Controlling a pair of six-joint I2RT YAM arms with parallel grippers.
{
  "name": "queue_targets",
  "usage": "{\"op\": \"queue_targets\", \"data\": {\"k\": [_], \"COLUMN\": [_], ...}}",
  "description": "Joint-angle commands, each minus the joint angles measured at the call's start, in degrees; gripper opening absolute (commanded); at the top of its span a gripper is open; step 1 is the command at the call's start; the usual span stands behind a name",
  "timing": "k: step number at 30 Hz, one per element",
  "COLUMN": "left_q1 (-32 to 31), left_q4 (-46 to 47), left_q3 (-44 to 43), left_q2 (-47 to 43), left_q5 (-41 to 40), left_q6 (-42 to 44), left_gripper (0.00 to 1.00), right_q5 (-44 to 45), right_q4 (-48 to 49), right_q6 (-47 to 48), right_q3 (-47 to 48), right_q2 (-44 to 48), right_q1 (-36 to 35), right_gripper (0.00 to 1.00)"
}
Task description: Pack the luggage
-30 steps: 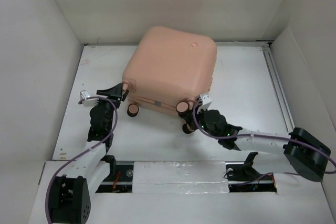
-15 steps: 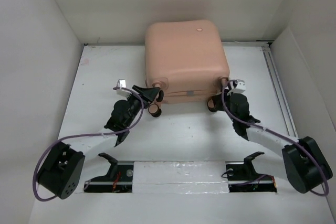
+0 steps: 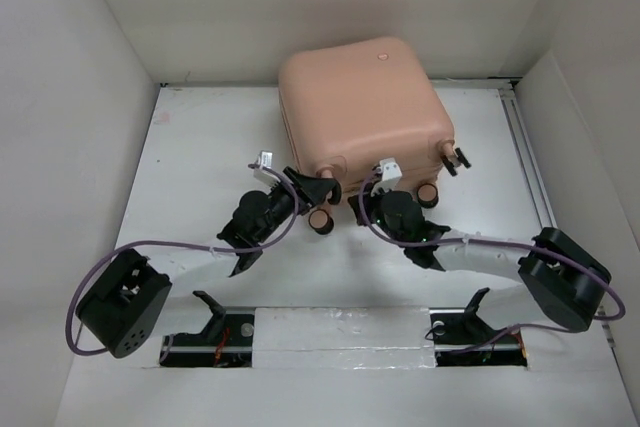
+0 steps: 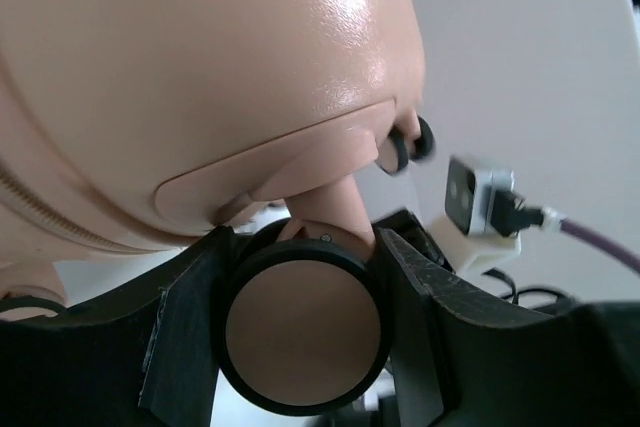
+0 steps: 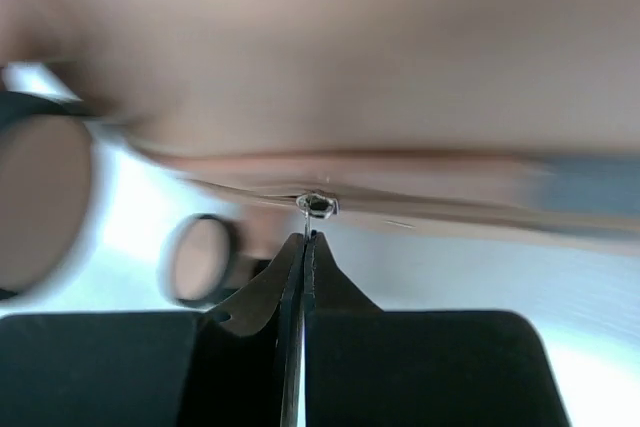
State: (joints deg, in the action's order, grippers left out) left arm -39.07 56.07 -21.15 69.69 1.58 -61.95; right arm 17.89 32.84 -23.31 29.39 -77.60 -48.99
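The luggage (image 3: 360,107) lies shut at far-mid table (image 3: 200,147), wheeled end twd the arms, long axis approx near-to-far, skewed a bit. L arm reaches out, left gripper (image 3: 322,190) clamped on a wheel (image 4: 303,325). R arm bends inward, right gripper (image 5: 303,247) closed, tips at the zip pull (image 5: 317,205); can't tell if pinched.

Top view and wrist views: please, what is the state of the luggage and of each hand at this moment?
luggage: closed, lying on its broad side, wheels toward the arms.
left hand: closed on one wheel, a finger on each side of it.
right hand: shut, its tips at the zip pull; whether it pinches the pull cannot be told.
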Motion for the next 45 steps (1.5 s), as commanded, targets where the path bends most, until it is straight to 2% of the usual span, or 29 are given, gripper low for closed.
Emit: {"op": "queue_targets", "data": {"k": [1, 4, 6, 11, 12, 14, 17, 18, 19, 20, 21, 22, 24, 26, 28, 30, 32, 34, 36, 37, 39, 41, 42, 45], "left_q1": [-1.4, -2.0, -3.4, -4.9, -5.4, -5.4, -5.4, -5.4, -5.4, -5.4, -5.4, -4.8, -3.7, -2.4, -2.4, -1.9, -1.9, -1.9, -1.9, -1.9, -1.9, -4.9, -6.0, -9.5], "left_q4": [6.5, 7.4, 7.4, 7.4, 7.4, 6.6, 3.1, -1.5, -4.5, -7.9, -13.7, -15.9, -20.9, -28.2, -32.5, -34.6, -36.8, -37.4, -37.4, -35.9, -32.2, -28.1, -24.6, -22.3], "left_q3": [-5.5, -6.1, -6.7, -6.7, -6.1, -6.1, -5.4, -6.0, -6.6, -7.2, -7.8, -8.3, -8.8, -8.8, -8.1, -5.9, -3.2, -0.8, 2.3, 4.7, 7.4, 9.4, 9.9, 8.3], "left_q2": [-1.8, -1.8, -1.8, -3.2, -3.2, -3.9, -6.9, -7.8, -8.9, -11.0, -12.2, -13.5, -17.6, -20.4, -23.9, -25.6, -27.8, -29.2, -29.2, -28.7, -27.6, -25.5, -24.4, -19.0], "left_q5": [9.2, 11.1, 11.8, 10.7, 10.7, 10.2, 7.8, 7.1, 4.3, 2.7, 1.4, 0.2, -5.4, -8.9, -14.9, -18.3, -19.1, -18.6, -18.1, -16.4, -14.0, -12.8, -12.8, -16.2], "left_q6": [-1.4, -2.5, -2.5, -2.5, -2.5, -2.5, 0.3, 1.8, 3.6, 5.2, 8.0, 9.6, 12.4, 14.9, 15.5, 16.2, 16.2, 16.2, 16.2, 15.6, 16.8, 17.7, 19.2, 21.6], "left_gripper": [0.00, 0.00, 0.00, 0.00, 0.00, 0.00, 0.00, 0.00, 0.00, 0.09, 0.18, 0.41, 0.59, 0.71, 0.70, 0.68, 0.60, 0.46, 0.39, 0.35, 0.34, 0.34, 0.35, 0.39], "right_q5": [-15.2, -20.7, -26.1, -33.2, -33.2, -32.7, -26.2, -24.5, -22.9, -20.6, -19.5, -18.3, -16.6, -15.9, -15.3, -16.2, -16.2, -15.3, -13.8, -12.3, -10.7, -8.7, -8.1, -6.5], "right_q4": [2.2, 4.6, 9.9, 23.2, 27.5, 29.5, 27.1, 25.0, 20.1, 17.5, 15.2, 10.9, 7.3, 1.7, -1.5, -5.8, -8.3, -12.7, -16.7, -17.9, -19.8, -22.1, -22.8, -23.4], "right_q6": [2.1, 1.0, -0.8, -6.7, -7.5, -8.9, -8.9, -8.3, -8.3, -7.5, -7.5, -6.9, -6.9, -6.9, -6.9, -6.3, -6.3, -5.8, -5.2, -4.6, -3.8, -3.0, -2.3, -1.7], "right_q3": [7.8, 9.7, 10.9, 14.8, 14.8, 14.8, 10.7, 9.9, 9.1, 7.9, 7.3, 6.6, 4.5, 3.3, 2.4, 1.8, 1.2, 1.2, 1.2, 1.8, 3.3, 5.1, 5.8, 7.1], "right_q2": [0.7, -5.2, -9.0, -20.9, -21.7, -21.2, -17.2, -13.7, -11.8, -10.1, -8.5, -5.4, -2.7, 0.7, 2.5, 5.5, 9.6, 12.5, 16.4, 17.9, 18.4, 18.5, 18.5, 18.5], "right_q1": [-4.2, -5.6, -7.3, -9.8, -9.8, -10.3, -10.3, -10.3, -10.3, -10.3, -10.3, -10.3, -10.3, -10.3, -10.3, -10.3, -10.9, -10.9, -10.9, -10.9, -10.9, -10.9, -10.9, -10.9], "right_gripper": [0.00, 0.00, 0.00, 0.00, 0.00, 0.00, 0.00, 0.15, 0.25, 0.33, 0.45, 0.50, 0.56, 0.63, 0.69, 0.69, 0.74, 0.75, 0.78, 0.82, 0.82, 0.84, 0.84, 0.84]}}
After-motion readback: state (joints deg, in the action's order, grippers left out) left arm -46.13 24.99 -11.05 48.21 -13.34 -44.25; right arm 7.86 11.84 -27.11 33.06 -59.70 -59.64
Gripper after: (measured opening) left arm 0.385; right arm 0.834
